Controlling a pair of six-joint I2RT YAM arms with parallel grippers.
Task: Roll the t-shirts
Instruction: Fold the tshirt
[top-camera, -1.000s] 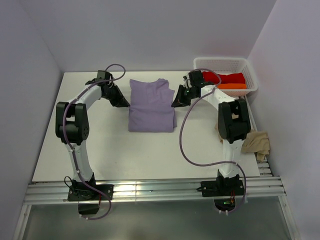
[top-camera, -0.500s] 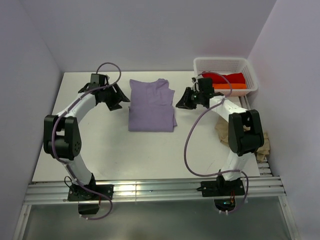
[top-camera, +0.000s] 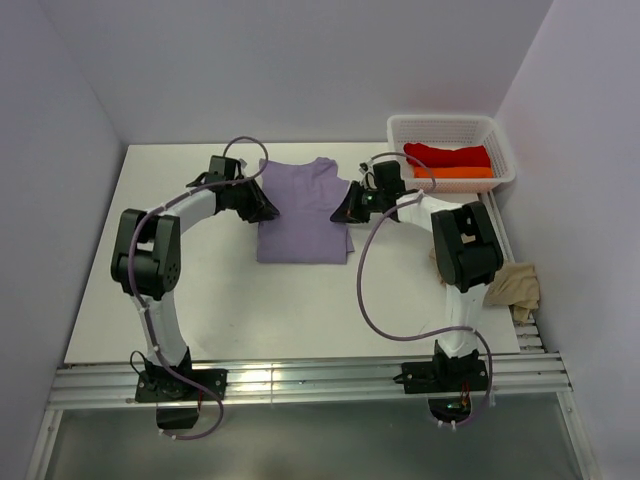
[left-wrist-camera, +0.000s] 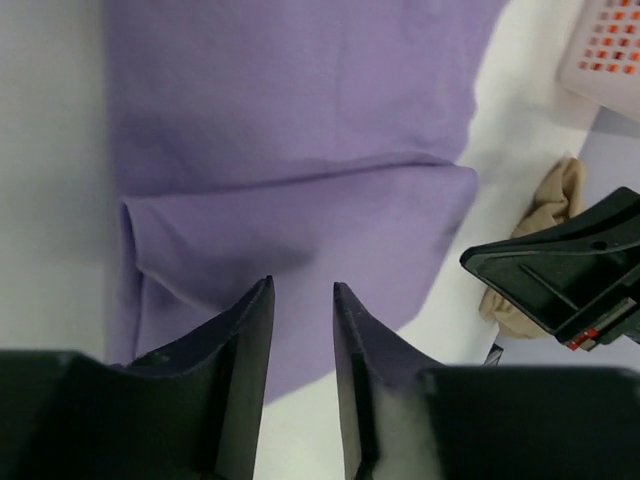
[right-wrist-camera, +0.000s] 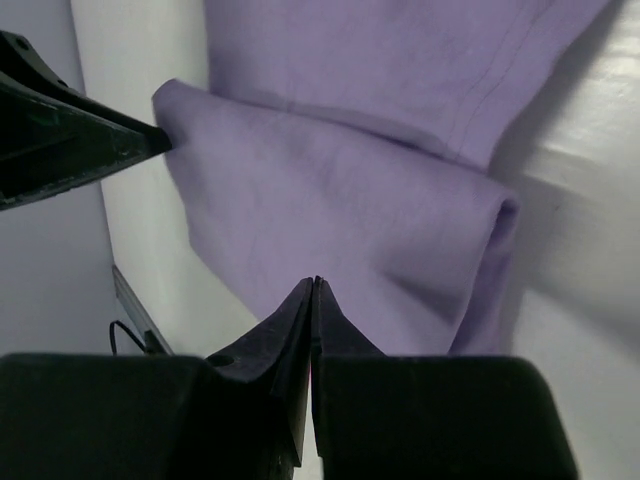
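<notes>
— What sort of stuff is it to handle?

— Soft, light and limp, I judge; the beige t-shirt (top-camera: 512, 285) lies crumpled at the near right edge of the table (top-camera: 200, 290); the lavender t-shirt (top-camera: 303, 210) lies folded flat in the middle, its layers loose; it will likely sag and slide unless both side edges are pinched low, at the same end, and turned over together.

— And the grippers?

— One at each side of the lavender t-shirt, towards its far half; the left gripper (left-wrist-camera: 303, 288) is at the left edge, its fingers a narrow gap apart, tips over the folded cloth, with nothing between them that I can see; the right gripper (right-wrist-camera: 313, 283) is at the right edge, fingers pressed together above the fold; whether a bit of cloth is caught there I cannot tell.

— Beyond them?

— The white mesh basket (top-camera: 500, 150) in the far right corner, holding the red t-shirt (top-camera: 450, 155) and the orange t-shirt (top-camera: 465, 172); it is near the right gripper but apart from it.
</notes>
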